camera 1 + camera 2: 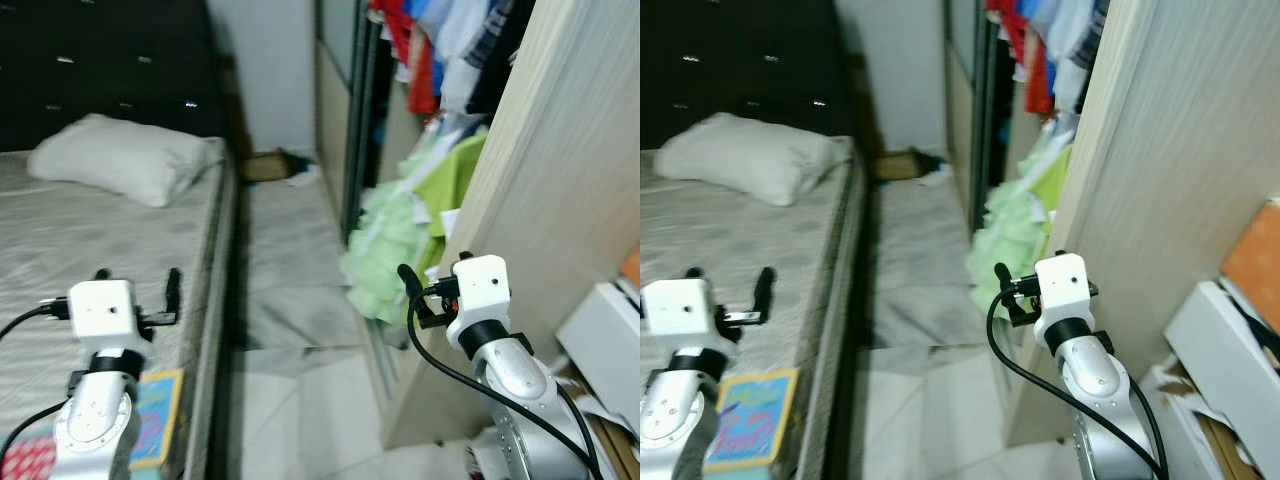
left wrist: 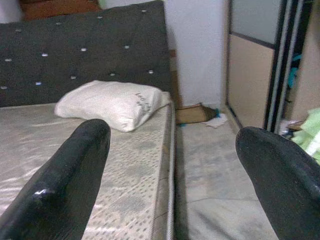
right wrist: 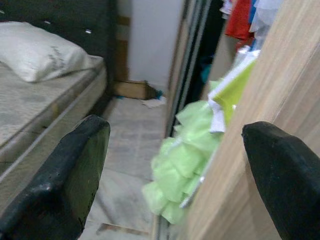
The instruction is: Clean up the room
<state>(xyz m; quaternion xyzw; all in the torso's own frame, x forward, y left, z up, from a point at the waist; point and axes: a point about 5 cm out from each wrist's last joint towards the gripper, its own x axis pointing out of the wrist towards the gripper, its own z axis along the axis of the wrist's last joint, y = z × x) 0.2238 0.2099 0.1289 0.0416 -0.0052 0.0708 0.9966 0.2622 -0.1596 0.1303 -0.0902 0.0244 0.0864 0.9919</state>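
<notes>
While both arms raised ahead, left tool (image 1: 135,295) over grey mattress edge (image 1: 205,260), fingers apart, empty. Right tool (image 3: 175,175) likewise apart, aimed at pale green crumpled fabric (image 1: 385,255) spilling from wardrobe beside mattress, likely next pickup.

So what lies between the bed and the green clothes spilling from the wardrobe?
A bare strip of floor separates the bed from the green clothes, seen in the left eye view.

The soft white cloth pillow (image 1: 120,157) is lying on the shiny grey patterned mattress (image 1: 100,260). The pale wood-grain wardrobe panel (image 1: 560,200) is looking smooth; the green frilly cloth (image 1: 385,255) is looking crumpled.
</notes>
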